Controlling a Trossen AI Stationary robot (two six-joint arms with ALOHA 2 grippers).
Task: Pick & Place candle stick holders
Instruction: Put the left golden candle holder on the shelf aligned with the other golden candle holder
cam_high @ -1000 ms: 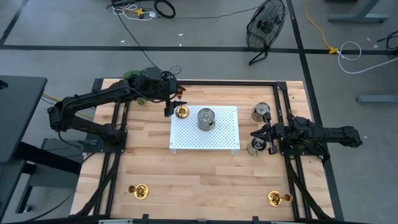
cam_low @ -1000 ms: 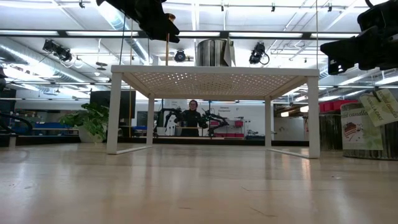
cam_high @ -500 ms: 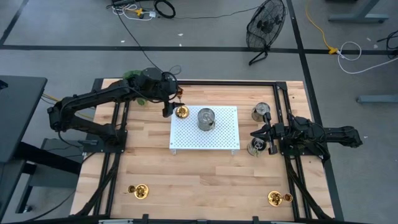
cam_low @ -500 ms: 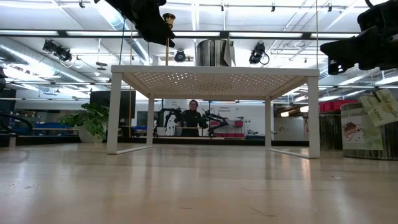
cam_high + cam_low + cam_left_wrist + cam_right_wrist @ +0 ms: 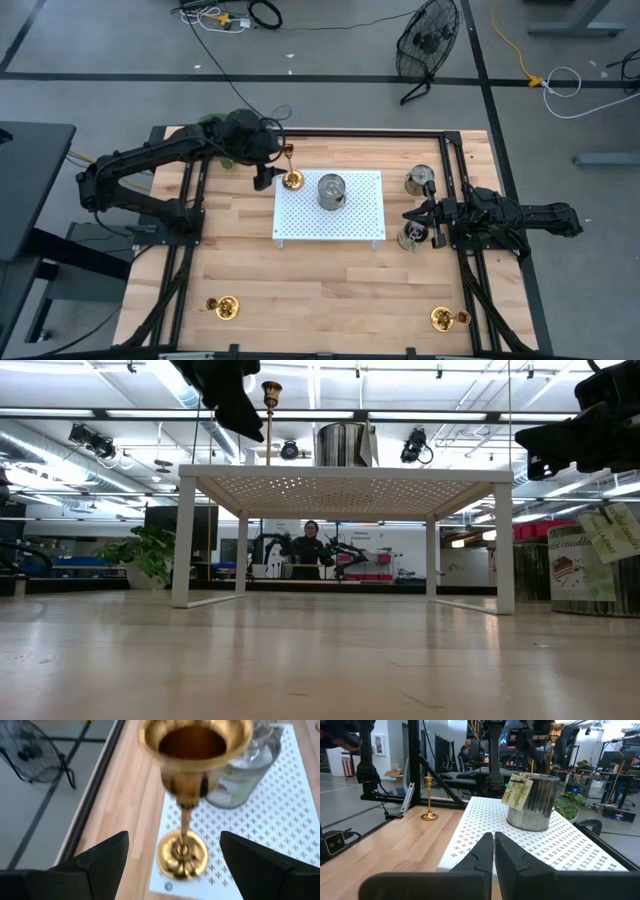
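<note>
A tall gold candle stick holder (image 5: 182, 854) stands upright with its round base on the far left corner of a white perforated stand (image 5: 352, 226). Its cup (image 5: 271, 392) rises above the stand's top. My left gripper (image 5: 265, 178) is open just left of it, with one finger on either side of the stem and neither touching it. Two more gold holders stand on the wooden table, one near left (image 5: 224, 305) and one near right (image 5: 443, 318). My right gripper (image 5: 411, 216) waits shut at the table's right side.
A silver tin with a paper tag (image 5: 331, 190) stands on the stand beside the holder. Two more tins (image 5: 420, 181) (image 5: 409, 237) stand on the table by my right gripper. Bare wood lies in front of the stand. A person sits in the room beyond.
My left gripper has drawn back from the tall holder toward the table's left edge. In the low view it no longer covers the holder's cup. The holder stays upright on the stand's corner.
</note>
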